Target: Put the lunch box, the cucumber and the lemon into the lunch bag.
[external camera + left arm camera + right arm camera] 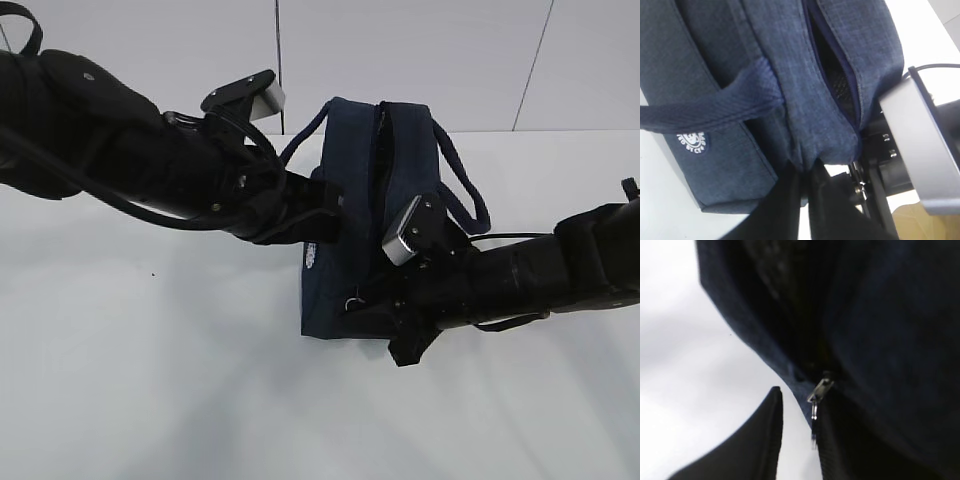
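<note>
The navy lunch bag (345, 200) stands mid-table with its top zipper (378, 170) partly open. My left gripper (328, 208) is shut on a fold of the bag's fabric (805, 150) at the zipper's end, beside the white logo (691, 141). My right gripper (375, 325) sits at the bag's near end. It is partly open, with white table showing between its fingers (765, 440). The metal zipper pull (819, 390) hangs just inside the right-hand finger. The lunch box, cucumber and lemon are out of view; only dark lining shows through the slit (832, 65).
The bag rests on a white table (150, 380) with a white wall behind. One handle (715, 107) drapes over the bag's left side, the other (465, 190) hangs to the right. The right arm's camera housing (920, 145) is close to my left gripper.
</note>
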`<action>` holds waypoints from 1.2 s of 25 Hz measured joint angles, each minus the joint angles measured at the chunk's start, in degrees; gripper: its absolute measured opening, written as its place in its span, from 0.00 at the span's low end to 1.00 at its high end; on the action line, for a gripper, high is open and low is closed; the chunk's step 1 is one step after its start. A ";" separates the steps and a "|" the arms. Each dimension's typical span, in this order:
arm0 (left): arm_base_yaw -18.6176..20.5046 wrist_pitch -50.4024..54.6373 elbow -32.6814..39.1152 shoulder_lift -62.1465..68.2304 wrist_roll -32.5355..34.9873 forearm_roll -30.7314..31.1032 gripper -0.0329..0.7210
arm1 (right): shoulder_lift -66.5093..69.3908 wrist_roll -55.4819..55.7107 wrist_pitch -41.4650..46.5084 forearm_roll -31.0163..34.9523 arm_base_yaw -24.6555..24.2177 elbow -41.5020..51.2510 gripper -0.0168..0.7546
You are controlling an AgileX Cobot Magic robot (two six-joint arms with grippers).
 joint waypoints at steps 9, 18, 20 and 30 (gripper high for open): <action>0.00 0.00 0.00 0.00 0.00 0.00 0.04 | 0.00 0.00 0.08 0.00 0.00 0.00 0.27; 0.00 0.00 0.00 0.00 0.00 0.10 0.04 | 0.00 0.50 -0.84 0.00 0.00 -0.10 0.03; 0.00 0.00 0.00 0.00 0.00 0.10 0.04 | 0.00 0.63 -0.95 0.00 0.00 -0.10 0.03; 0.00 0.00 0.00 0.00 0.00 0.10 0.04 | 0.00 0.89 -0.97 0.00 0.00 -0.10 0.03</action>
